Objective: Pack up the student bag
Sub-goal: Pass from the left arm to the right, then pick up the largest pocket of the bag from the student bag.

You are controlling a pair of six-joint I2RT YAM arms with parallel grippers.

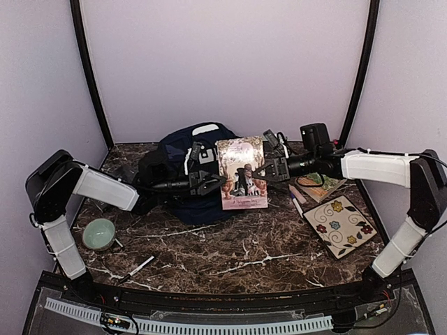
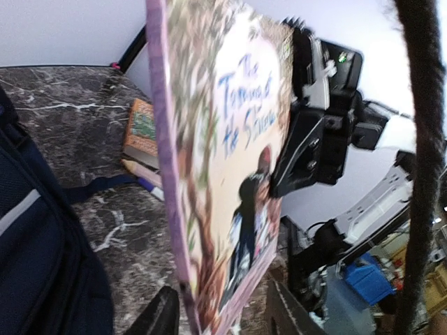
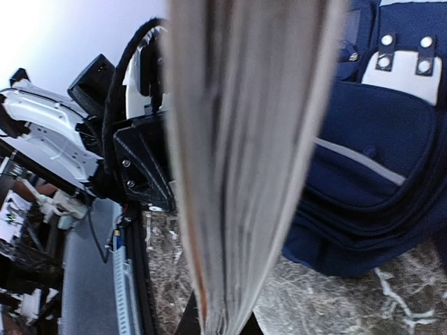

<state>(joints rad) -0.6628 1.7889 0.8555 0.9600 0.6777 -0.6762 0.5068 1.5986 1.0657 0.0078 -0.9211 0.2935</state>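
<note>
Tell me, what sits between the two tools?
A book, standing upright between the left tool and the right tool. The top view shows it plainly.

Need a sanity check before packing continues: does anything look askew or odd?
Nothing looks spilled or damaged. The one thing out of place is the book, held upright in front of the backpack rather than inside, with the right gripper shut on its edge.
</note>
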